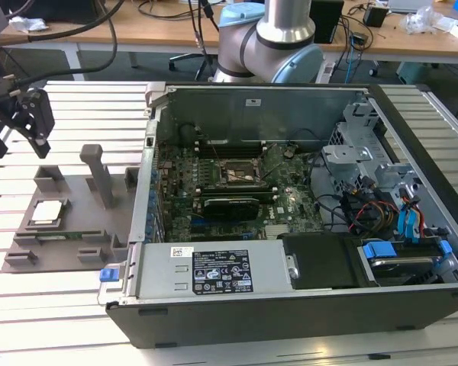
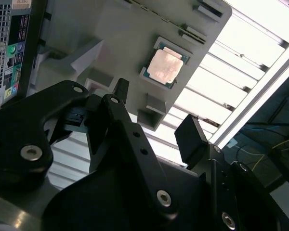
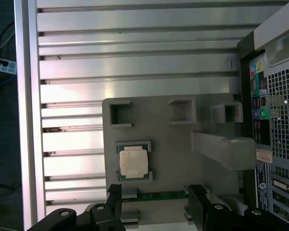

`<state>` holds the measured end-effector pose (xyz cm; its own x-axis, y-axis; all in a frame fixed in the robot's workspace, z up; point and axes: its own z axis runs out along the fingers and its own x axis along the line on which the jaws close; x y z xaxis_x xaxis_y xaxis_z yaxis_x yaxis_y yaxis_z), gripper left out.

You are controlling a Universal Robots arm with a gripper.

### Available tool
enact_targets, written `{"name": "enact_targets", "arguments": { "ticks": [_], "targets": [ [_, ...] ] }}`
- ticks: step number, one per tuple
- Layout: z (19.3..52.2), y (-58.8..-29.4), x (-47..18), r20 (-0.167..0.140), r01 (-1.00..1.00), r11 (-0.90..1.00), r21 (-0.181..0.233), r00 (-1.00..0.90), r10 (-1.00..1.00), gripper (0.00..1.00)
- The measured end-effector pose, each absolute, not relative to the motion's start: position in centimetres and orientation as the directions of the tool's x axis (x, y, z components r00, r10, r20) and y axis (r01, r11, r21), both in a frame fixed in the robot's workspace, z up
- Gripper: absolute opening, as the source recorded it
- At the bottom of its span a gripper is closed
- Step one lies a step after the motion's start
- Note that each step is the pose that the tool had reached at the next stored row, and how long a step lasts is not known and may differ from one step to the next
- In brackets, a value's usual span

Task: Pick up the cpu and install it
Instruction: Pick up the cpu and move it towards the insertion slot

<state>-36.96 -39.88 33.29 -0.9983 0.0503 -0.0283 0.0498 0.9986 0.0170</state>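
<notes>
One cpu (image 3: 133, 161) exposed, spread end effector (image 3: 154, 191) cropped

in the first wrist view the cpu (image 3: 133, 161) lies flat, silvery plate up, in a square recess of a grey fixture plate (image 3: 173, 139) that rests on the slatted metal table (image 3: 135, 62). three empty square pockets (image 3: 182, 111) line the plate's far edge, and a thick grey post (image 3: 221, 149) rises from it beside the computer case (image 3: 279, 110), whose ported, perforated rear panel faces the camera. a thin green strip (image 3: 161, 196) sits in the plate near the cpu. the gripper (image 3: 156, 204) hangs above the near edge, its black fingers (image 3: 114, 196) spread wide apart, one close by the cpu's corner. cables (image 3: 2, 67) trail over the dark floor past the table's rim.
</notes>
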Motion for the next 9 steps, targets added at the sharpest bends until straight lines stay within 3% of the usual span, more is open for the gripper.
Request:
{"name": "enact_targets", "arguments": {
  "ticks": [9],
  "targets": [
    [32.69,-39.88,-36.96,-0.028,0.050,0.999,0.017,-0.998,0.050,0.66]
  ]
}}
